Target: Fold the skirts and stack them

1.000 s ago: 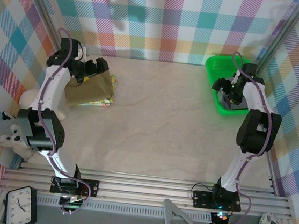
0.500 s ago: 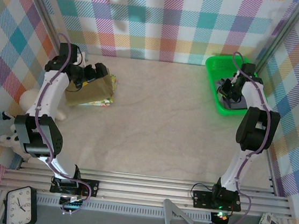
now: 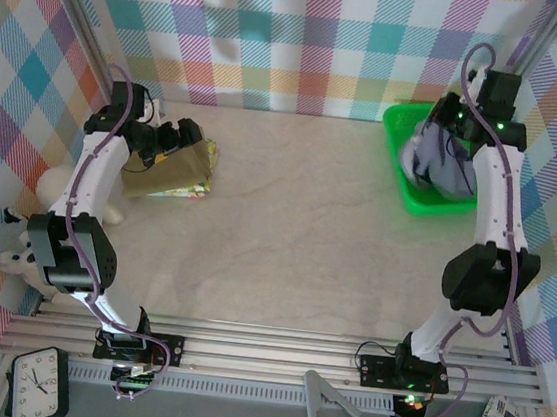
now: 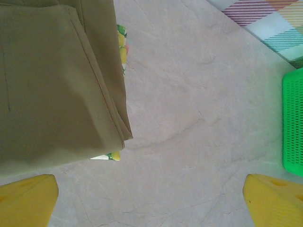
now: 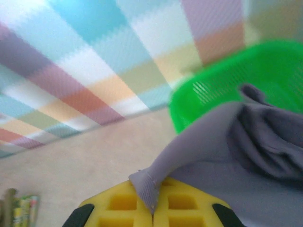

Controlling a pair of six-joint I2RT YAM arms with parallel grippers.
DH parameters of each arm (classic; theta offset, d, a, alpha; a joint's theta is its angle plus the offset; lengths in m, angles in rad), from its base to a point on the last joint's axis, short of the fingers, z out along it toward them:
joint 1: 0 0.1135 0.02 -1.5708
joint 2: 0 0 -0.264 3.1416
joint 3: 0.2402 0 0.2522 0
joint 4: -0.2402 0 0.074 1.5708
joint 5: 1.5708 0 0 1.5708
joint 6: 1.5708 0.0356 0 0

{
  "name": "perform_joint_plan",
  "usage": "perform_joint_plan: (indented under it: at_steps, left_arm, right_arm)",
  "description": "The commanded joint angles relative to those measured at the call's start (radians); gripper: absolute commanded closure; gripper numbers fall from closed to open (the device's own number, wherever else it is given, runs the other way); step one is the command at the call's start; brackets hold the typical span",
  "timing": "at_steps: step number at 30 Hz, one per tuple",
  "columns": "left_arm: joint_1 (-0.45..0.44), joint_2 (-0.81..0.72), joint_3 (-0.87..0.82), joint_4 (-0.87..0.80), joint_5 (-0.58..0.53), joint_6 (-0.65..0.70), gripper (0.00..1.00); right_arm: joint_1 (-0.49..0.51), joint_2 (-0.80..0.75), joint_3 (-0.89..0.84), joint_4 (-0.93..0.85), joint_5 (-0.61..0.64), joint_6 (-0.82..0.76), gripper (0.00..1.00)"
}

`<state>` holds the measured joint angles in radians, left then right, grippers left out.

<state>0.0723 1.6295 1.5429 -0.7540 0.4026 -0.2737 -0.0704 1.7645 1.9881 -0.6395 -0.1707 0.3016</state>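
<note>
The lavender-grey skirt [image 3: 436,154] hangs bunched over the green tray [image 3: 397,121], and my right gripper [image 3: 449,122] is shut on an edge of it; the pinched lavender-grey skirt [image 5: 222,142] trails away from the yellow fingers [image 5: 123,205]. At the left, the folded olive-khaki skirt [image 3: 167,168] tops a small stack. A floral skirt [image 3: 198,191] peeks out beneath it. My left gripper [image 3: 188,138] hovers open at the stack's far right corner. Its yellow fingertips [image 4: 28,198] frame bare table beside the olive-khaki skirt [image 4: 52,85] and a floral skirt [image 4: 122,45].
Plaid walls enclose the table [image 3: 295,241]. White and grey plush toys [image 3: 23,245] sit by the left arm's base. The green tray [image 4: 293,127] edge appears at the right of the left wrist view. A clock [image 3: 37,382] lies below the rail.
My right arm has risen out of the tray, lifting the lavender-grey skirt with it. The left gripper has shifted slightly over the stack and then held still.
</note>
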Motion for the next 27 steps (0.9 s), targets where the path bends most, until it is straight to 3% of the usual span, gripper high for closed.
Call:
perform_joint_plan:
  at_steps: [1, 6, 10, 12, 14, 17, 18, 19, 24, 27]
  left_arm:
    - [-0.008, -0.027, -0.002, 0.021, 0.038, -0.013, 0.00]
    - [-0.008, -0.020, 0.004, 0.025, 0.060, -0.021, 0.00]
    - [-0.009, -0.014, 0.005, 0.027, 0.074, -0.028, 0.00]
    - [-0.009, -0.014, 0.000, 0.025, 0.072, -0.028, 0.00]
    - [-0.008, -0.011, -0.001, 0.024, 0.071, -0.031, 0.00]
    - [-0.015, 0.001, -0.001, 0.024, 0.081, -0.038, 0.00]
    - [-0.021, 0.006, 0.001, 0.023, 0.082, -0.039, 0.00]
    - [-0.031, 0.010, 0.002, 0.024, 0.081, -0.038, 0.00]
    - [-0.108, 0.034, 0.013, 0.020, 0.060, -0.025, 0.00]
    - [-0.156, 0.064, 0.029, 0.015, 0.050, -0.020, 0.00]
  right_arm:
    - [0.101, -0.060, 0.145, 0.077, -0.100, -0.017, 1.00]
    - [0.317, -0.037, 0.242, 0.031, -0.160, -0.170, 1.00]
    - [0.454, 0.007, 0.170, -0.031, -0.176, -0.288, 1.00]
    - [0.501, 0.041, 0.121, -0.082, -0.209, -0.337, 0.95]
    - [0.551, 0.084, 0.086, -0.152, -0.243, -0.389, 0.82]
    - [0.617, 0.148, 0.084, -0.270, -0.286, -0.455, 0.50]
    - [0.628, 0.148, 0.069, -0.271, -0.285, -0.448, 0.34]
    - [0.630, 0.126, 0.024, -0.231, -0.278, -0.422, 0.01]
    - [0.586, -0.106, -0.396, 0.237, -0.039, -0.268, 0.01]
    - [0.538, -0.192, -0.544, 0.365, 0.071, -0.162, 0.01]
